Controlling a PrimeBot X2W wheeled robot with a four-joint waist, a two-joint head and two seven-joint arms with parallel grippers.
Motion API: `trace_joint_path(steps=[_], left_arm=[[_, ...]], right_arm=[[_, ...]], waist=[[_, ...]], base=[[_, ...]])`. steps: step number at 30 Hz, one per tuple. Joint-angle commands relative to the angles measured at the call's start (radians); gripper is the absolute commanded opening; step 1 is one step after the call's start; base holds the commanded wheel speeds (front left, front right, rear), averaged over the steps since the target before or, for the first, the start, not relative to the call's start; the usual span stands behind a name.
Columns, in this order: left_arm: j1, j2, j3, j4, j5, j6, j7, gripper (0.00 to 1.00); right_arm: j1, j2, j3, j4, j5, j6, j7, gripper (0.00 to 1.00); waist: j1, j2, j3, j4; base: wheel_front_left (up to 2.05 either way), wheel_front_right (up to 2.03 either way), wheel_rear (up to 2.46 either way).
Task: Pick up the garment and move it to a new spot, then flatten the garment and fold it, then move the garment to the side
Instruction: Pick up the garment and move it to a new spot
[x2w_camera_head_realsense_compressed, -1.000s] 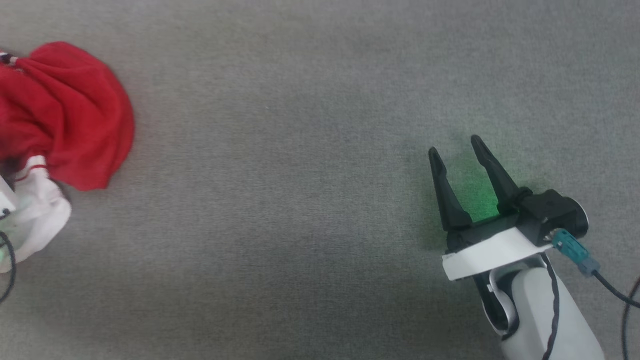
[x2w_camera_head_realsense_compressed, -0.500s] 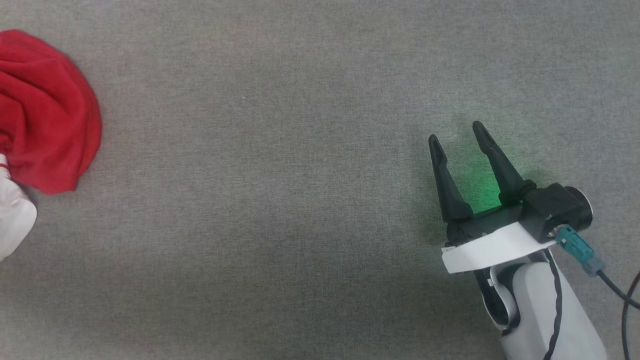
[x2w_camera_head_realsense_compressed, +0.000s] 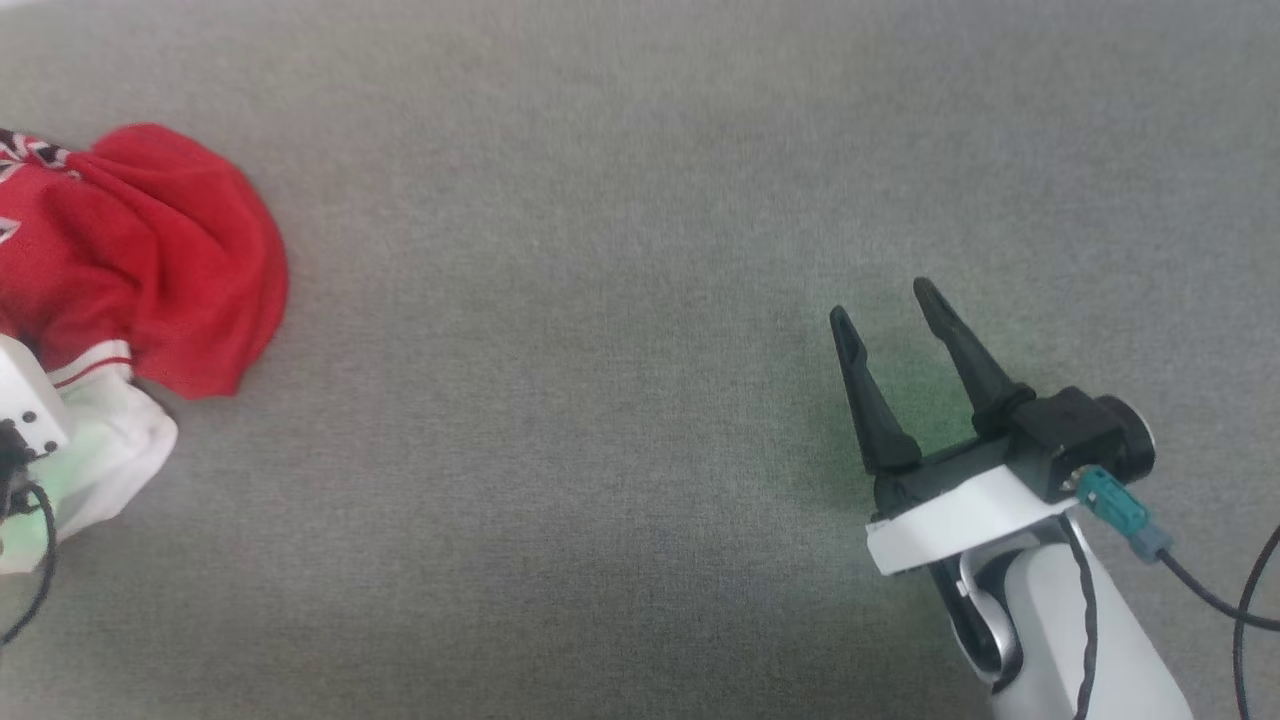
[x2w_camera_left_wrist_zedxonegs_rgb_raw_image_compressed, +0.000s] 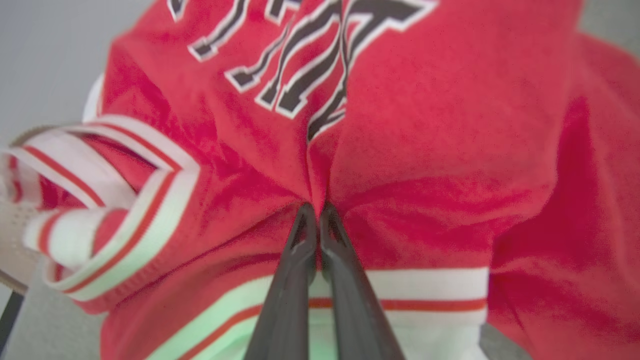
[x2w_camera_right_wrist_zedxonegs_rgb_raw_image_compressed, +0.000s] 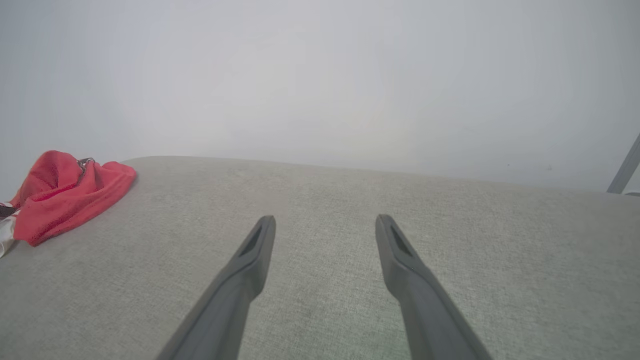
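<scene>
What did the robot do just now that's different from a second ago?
The left gripper snapped shut, pinching a fold of the red garment. The head view shifted slightly: the camera moved. The right gripper stayed open over the grey surface, and the garment stayed bunched up.

right arm | white forearm (x2w_camera_head_realsense_compressed: 1045, 625) | black cable (x2w_camera_head_realsense_compressed: 1092, 615) | teal connector (x2w_camera_head_realsense_compressed: 1115, 505) | jaws long, dark, tapered

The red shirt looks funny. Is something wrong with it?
The garment lies crumpled in a heap at the head view's left, its lettering creased, not flat. The left gripper is shut, pinching a fold of it. No tear or stain shows.
</scene>
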Motion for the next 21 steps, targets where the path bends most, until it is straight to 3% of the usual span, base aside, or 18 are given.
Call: trace_joint_path(steps=[1, 6, 10, 21], left_arm=[[0.011, 0.013, -0.022, -0.031, 0.002, -0.003, -0.036, 0.0], [0.02, 0.036, -0.098, -0.122, -0.008, -0.003, -0.164, 0.0], [0.005, 0.027, -0.189, -0.203, -0.034, -0.003, -0.196, 0.0], [-0.061, -0.025, -0.455, -0.483, -0.178, -0.002, -0.125, 0.0]], right_arm=[[0.019, 0.003, 0.001, 0.006, 0.009, -0.001, -0.003, 1.0], [0.054, 0.006, -0.01, 0.021, 0.026, -0.001, -0.003, 1.0], [0.087, 0.007, -0.021, 0.028, 0.037, -0.001, -0.003, 1.0], [0.109, 0.008, -0.042, 0.012, 0.098, -0.001, -0.003, 1.0]], waist=[[0.0, 0.0, -0.052, 0.011], [0.0, 0.0, -0.121, 0.009], [0.0, 0.0, -0.171, -0.001], [0.0, 0.0, -0.2, -0.094]], base=[[0.0, 0.0, 0.0], [0.0, 0.0, 0.0], [0.0, 0.0, 0.0], [0.0, 0.0, 0.0]])
